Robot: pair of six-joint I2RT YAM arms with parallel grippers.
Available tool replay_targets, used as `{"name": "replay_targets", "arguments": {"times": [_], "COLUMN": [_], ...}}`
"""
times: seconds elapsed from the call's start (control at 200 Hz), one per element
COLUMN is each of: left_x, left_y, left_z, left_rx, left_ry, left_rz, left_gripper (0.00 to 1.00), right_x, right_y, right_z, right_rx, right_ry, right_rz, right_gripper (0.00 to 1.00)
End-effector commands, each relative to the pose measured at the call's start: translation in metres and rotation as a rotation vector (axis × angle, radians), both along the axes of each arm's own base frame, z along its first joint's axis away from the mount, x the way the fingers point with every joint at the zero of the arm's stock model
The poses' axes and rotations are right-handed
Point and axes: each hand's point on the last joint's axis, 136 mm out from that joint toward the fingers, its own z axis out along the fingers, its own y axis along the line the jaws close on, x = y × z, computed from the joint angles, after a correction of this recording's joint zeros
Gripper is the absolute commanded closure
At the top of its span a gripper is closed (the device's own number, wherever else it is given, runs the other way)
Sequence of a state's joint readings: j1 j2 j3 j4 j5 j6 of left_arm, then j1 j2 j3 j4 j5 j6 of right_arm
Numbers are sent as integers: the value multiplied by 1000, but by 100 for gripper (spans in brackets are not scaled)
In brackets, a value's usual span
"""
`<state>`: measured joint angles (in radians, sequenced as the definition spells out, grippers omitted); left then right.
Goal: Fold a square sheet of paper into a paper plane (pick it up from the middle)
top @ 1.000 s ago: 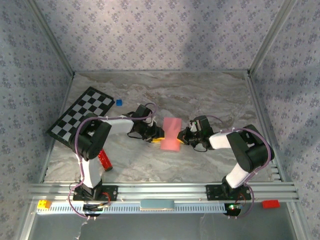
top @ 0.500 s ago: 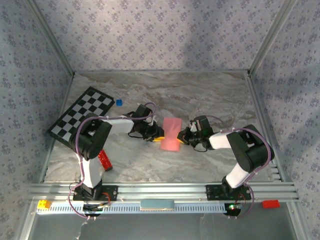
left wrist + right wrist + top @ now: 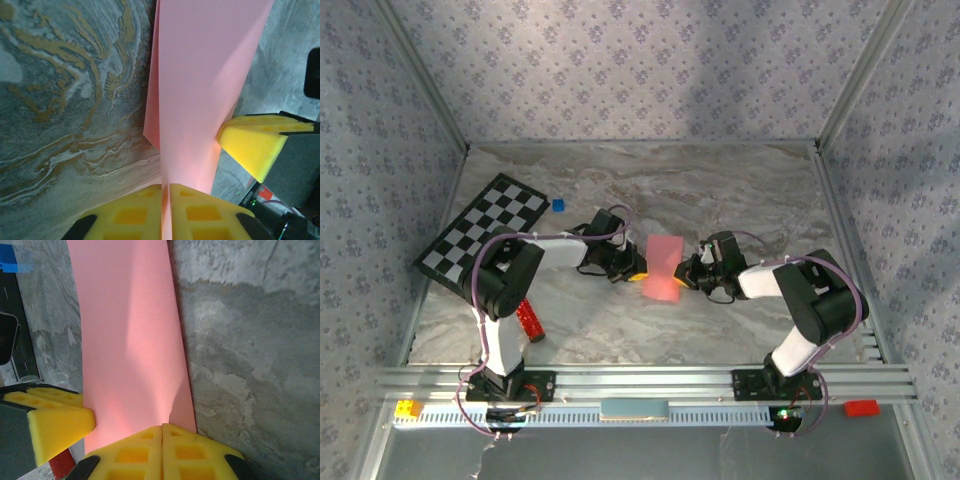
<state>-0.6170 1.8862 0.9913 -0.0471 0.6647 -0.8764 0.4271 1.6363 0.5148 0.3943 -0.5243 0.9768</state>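
Marble table [image 3: 740,190] | pink sheet [image 3: 664,262] | ends hidden: left end effector [image 3: 638,270], right end effector [image 3: 686,276]

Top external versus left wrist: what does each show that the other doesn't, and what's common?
Top external has, and left wrist lacks, the checkerboard, blue cube, red bar and both arms whole. Left wrist has, too fine for top external, the left gripper shut on the paper's edge, with a crease-like line running up from the pads. Both show the pink paper, the marble table and the right gripper at the paper's other side.
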Motion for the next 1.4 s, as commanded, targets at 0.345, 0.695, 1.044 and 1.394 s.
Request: {"name": "replay_targets", "arguments": {"times": [0.345, 0.695, 1.044, 1.394], "left_x": [7, 5, 4, 3], "left_y": [18, 21, 21, 21], "left_z": [18, 28, 32, 32], "left_rx": [-23, -38, -41, -38], "left_ry": [0, 16, 12, 14], "left_rz": [145, 182, 176, 171], "left_gripper": [97, 96, 96, 96], "right_x": [-2, -46, -60, -51], "right_y": [3, 64, 101, 86], "right_z": [59, 103, 74, 51], "right_rx": [-250, -534, -902, -1114], "right_ry": [-279, -860, -1090, -1070], "right_rz": [131, 450, 643, 612], "right_gripper": [57, 48, 47, 56]}}
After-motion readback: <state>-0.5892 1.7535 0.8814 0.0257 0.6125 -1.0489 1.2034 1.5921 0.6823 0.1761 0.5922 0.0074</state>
